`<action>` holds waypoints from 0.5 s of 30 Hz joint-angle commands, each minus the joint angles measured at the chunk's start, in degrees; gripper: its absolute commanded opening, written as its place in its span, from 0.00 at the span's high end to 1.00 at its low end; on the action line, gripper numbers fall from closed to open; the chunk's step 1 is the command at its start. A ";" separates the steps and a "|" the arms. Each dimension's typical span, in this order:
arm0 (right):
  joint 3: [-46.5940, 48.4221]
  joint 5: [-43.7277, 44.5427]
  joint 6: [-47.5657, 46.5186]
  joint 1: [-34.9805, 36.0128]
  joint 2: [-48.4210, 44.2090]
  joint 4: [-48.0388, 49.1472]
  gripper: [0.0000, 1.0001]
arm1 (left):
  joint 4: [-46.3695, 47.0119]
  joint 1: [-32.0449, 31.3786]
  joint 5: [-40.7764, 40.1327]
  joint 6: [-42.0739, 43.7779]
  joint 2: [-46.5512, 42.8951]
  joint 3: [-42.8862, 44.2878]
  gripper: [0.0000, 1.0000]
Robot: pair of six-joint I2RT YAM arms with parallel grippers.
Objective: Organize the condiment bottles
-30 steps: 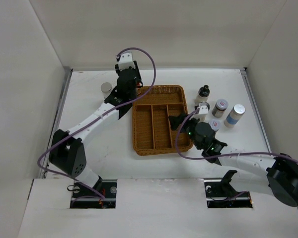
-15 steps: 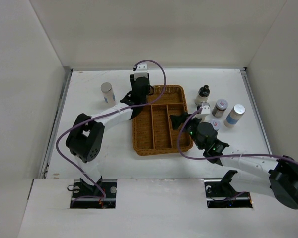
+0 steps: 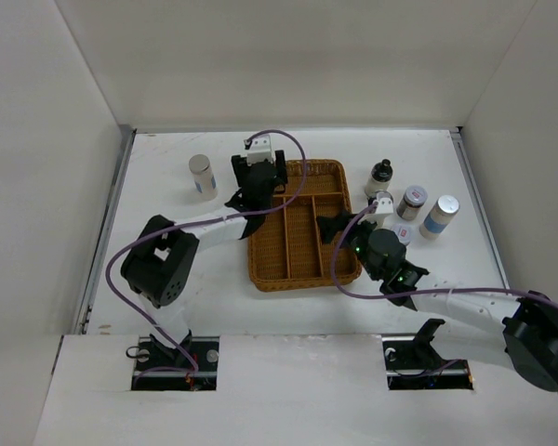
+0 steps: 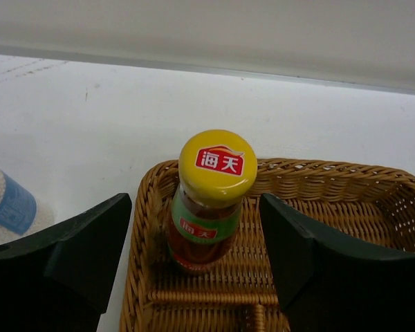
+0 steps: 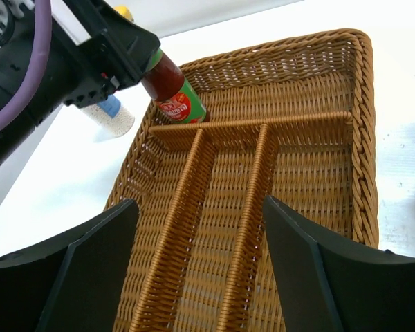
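Retraction of the left end effector (image 4: 194, 204), jaws wide and clear either side of the upright red sauce bottle (image 4: 216, 166) in the far-left corner of the one wicker tray (image 4: 373, 176), should be made straight upward so the bottle is not tipped. The right end effector (image 5: 199, 202) is held wide and empty over the tray. Seven condiment bottles (image 3: 442, 214) are counted: one in the tray, one toward the left edge of the desk (image 3: 214, 279), five toward its right.

The tray (image 4: 332, 200) is woven brown wicker, rough and ribbed, with a dull sheen. The sauce bottle (image 4: 200, 238) is clear and glossy, glass or plastic I cannot tell, with a smooth printed label. Its yellow cap (image 4: 217, 168) is smooth and shiny. The left gripper (image 4: 195, 207) has fingers (image 4: 83, 252) of matt black plastic. The table (image 4: 90, 117) is white, matt and faintly scuffed. A purple cable (image 5: 43, 31) looks smooth and rubbery.
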 commanded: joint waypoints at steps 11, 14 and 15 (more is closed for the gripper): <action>5.36 1.60 0.68 -0.39 -0.66 -5.62 0.19 | 4.28 -2.98 -4.16 -2.53 -21.29 -8.33 0.09; 10.72 2.48 0.68 -0.91 0.12 -13.08 0.41 | 5.68 -3.51 -6.18 -5.60 -28.50 -16.75 0.10; 12.39 3.27 0.68 -1.61 0.30 -15.63 0.57 | 5.69 -3.86 -6.71 -7.79 -30.78 -20.09 0.11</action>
